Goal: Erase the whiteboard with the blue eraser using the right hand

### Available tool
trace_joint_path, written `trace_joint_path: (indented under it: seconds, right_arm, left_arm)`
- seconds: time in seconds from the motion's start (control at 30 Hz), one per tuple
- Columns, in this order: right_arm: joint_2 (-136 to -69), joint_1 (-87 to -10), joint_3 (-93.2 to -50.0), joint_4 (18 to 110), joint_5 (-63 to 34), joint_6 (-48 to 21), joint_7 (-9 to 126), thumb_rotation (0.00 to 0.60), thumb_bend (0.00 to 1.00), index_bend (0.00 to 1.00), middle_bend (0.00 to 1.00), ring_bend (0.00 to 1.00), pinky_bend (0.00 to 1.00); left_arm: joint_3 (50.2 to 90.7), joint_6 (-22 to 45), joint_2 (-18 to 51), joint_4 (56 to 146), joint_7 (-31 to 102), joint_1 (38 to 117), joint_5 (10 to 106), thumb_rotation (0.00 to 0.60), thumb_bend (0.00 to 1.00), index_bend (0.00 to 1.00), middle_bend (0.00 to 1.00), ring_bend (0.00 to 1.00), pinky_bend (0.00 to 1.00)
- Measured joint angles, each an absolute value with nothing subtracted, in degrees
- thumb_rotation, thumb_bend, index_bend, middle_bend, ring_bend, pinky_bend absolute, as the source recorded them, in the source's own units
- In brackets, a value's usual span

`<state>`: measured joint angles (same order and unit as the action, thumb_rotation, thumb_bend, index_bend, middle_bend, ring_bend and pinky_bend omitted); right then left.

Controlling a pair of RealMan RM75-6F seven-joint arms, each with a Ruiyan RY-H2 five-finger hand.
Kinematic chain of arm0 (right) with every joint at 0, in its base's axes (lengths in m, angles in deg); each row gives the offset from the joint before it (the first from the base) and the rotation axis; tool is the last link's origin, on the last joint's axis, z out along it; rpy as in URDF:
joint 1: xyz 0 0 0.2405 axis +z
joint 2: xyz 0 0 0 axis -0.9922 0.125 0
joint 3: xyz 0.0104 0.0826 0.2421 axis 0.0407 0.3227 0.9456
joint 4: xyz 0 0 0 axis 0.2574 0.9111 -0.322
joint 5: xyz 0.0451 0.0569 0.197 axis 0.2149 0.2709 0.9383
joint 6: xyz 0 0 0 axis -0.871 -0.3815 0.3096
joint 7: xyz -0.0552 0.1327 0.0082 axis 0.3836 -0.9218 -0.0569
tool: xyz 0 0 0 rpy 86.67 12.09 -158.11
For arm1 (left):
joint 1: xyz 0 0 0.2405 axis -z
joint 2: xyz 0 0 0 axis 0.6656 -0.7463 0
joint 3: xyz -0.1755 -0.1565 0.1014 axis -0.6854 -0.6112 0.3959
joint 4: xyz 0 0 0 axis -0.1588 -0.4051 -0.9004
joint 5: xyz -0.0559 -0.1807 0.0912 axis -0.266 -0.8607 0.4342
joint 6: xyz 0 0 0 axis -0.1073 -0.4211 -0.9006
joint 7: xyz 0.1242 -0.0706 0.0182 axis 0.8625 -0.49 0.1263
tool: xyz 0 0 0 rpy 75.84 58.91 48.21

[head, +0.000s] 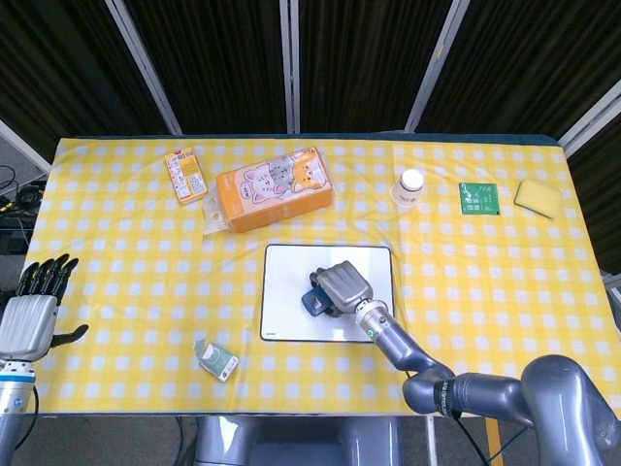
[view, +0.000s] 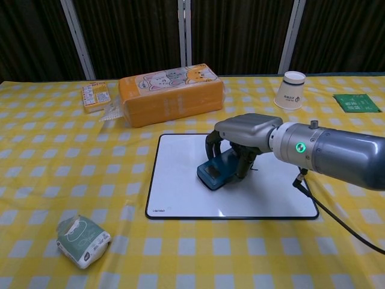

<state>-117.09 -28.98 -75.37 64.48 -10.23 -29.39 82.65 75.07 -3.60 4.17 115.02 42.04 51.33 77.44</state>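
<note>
The whiteboard point(head: 283, 316) point(view: 180, 189) lies flat near the table's front middle. My right hand point(head: 343, 287) point(view: 243, 133) grips the blue eraser point(head: 315, 303) point(view: 216, 171) from above and presses it on the board's middle. The board's surface looks white around the eraser; any marks under the hand are hidden. My left hand point(head: 29, 313) hangs off the table's left edge in the head view, fingers apart, holding nothing.
An orange cat-print package point(head: 274, 189) point(view: 171, 93) lies just behind the board. A small orange box point(head: 183, 175), a paper cup point(head: 409, 187) point(view: 291, 90), a green card point(head: 478, 198), a yellow sponge point(head: 537, 196) sit at the back. A green-white packet point(head: 215, 360) point(view: 83, 241) lies front left.
</note>
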Motion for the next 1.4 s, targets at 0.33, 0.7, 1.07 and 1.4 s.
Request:
trace_joint_path:
  seconds: [0.33,0.7,1.07,1.4]
  right_arm:
    - [-114.38,-31.52,-75.05,62.40,-6.72,-29.06,84.22,0.600,0.54,0.86,0.74,0.75,0.77]
    - [-112.41,-32.52,-75.24,62.68,-5.98,-27.94,87.44,0.600,0.54,0.86,0.74,0.75,0.77]
    - [-111.31,-33.31,-74.43,64.43,-5.69,-26.91,88.14,0.600,0.54,0.86,0.74,0.75,0.77]
    - [-114.87,-33.17,-73.78,63.53,-8.12,-25.90,87.35,0.600,0.54,0.86,0.74,0.75,0.77]
  left_arm:
    - [75.09,-4.27,3.92,115.54,41.98,51.18,77.95,0.600,0.11,0.00,0.00,0.00,0.00]
    - [75.12,-4.75,3.70,115.94,41.92,51.01,78.28,0.600,0.11,0.00,0.00,0.00,0.00]
    - [75.19,-4.75,3.73,116.07,42.08,51.06,78.52,0.600,0.11,0.00,0.00,0.00,0.00]
    - [75.19,-4.90,3.69,116.19,42.08,51.03,78.61,0.600,0.11,0.00,0.00,0.00,0.00]
